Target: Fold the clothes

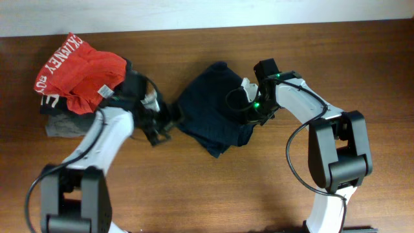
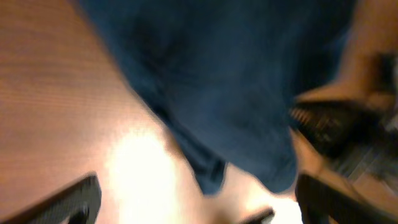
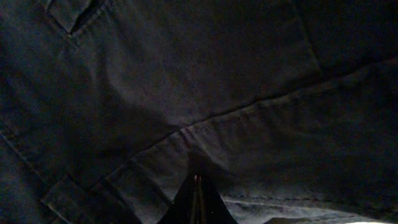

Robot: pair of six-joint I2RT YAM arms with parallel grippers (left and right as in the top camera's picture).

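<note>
The clothes (image 1: 213, 110), one dark navy garment, lie bunched in the middle of the table. My left gripper (image 1: 162, 127) stands open just off their left edge with wood and part of the cloth in view between its fingers. The left wrist view is blurred: the navy cloth (image 2: 217, 81) lies ahead of the left gripper (image 2: 199, 211), and the dark fingers (image 2: 68, 202) stand wide apart. My right gripper (image 1: 251, 118) is at the garment's right edge. In the right wrist view the cloth (image 3: 186, 74) fills the frame, and the right gripper (image 3: 197, 186) is shut, with a seam puckered at its tips.
A red garment with white lettering (image 1: 81, 71) lies on a grey folded garment (image 1: 61, 126) at the far left, close behind my left arm. The wooden table (image 1: 207, 194) runs to its back edge at the top. The right arm's dark parts (image 2: 329, 121) show in the left wrist view.
</note>
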